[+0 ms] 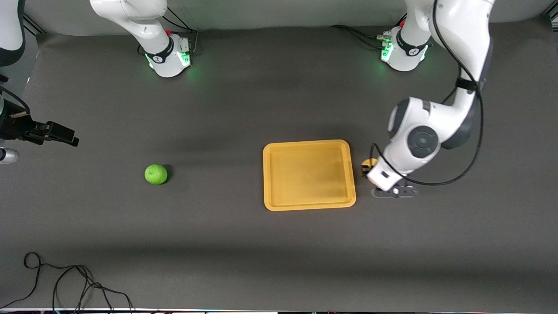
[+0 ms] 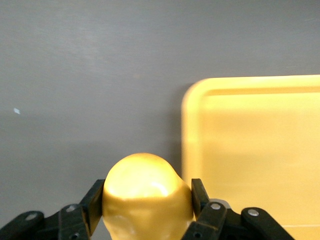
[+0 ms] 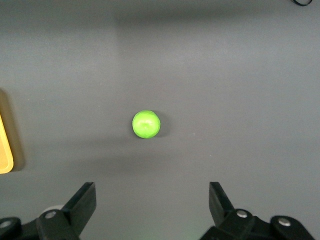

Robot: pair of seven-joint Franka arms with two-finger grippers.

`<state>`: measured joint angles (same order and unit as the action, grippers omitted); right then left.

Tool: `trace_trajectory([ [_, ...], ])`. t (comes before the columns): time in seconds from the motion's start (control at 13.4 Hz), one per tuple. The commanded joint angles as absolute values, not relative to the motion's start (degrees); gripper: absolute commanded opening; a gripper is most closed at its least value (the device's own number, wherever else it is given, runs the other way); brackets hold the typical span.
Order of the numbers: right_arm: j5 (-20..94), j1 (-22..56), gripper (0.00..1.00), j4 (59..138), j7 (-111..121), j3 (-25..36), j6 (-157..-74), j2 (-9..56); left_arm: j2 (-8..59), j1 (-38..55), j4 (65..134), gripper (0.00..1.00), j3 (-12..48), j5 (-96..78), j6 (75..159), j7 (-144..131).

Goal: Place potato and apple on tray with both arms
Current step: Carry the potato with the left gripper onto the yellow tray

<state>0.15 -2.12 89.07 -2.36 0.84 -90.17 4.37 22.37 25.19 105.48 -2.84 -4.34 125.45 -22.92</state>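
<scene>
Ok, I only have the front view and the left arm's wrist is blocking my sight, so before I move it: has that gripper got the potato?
Observer: Yes. In the left wrist view the left gripper is shut on the potato, a finger pressed on each side.
Operator: Is it over the tray yet?
Observer: No. That view shows the potato beside the tray, just outside its rim, with dark table under it.
Operator: And the right gripper? I barely see it at the edge.
Observer: The right wrist view shows the right gripper wide open, high over the table, looking down at the apple.
Operator: Anything near the apple?
Observer: Nothing touches it; the tray's edge is well apart from it.
</scene>
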Motion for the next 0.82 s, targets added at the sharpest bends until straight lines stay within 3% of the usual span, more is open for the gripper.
trace_trajectory([
  [0.0, 0.6, -1.8, 1.0, 88.8, -1.5, 1.2, -89.8, 4.3, 26.4, 26.1, 102.4, 0.26, -0.4, -4.8, 127.0, -30.6],
  [0.45, 0.6, -1.8, 1.0, 89.2, -1.4, 1.2, -89.8, 4.0, 35.4, 28.6, 102.0, 0.25, 1.3, -4.7, 140.5, -37.2],
  [0.75, 0.6, -1.8, 1.0, 89.5, -1.4, 1.2, -89.8, 4.0, 36.6, 29.8, 102.2, 0.26, 1.3, -4.6, 142.6, -38.8],
])
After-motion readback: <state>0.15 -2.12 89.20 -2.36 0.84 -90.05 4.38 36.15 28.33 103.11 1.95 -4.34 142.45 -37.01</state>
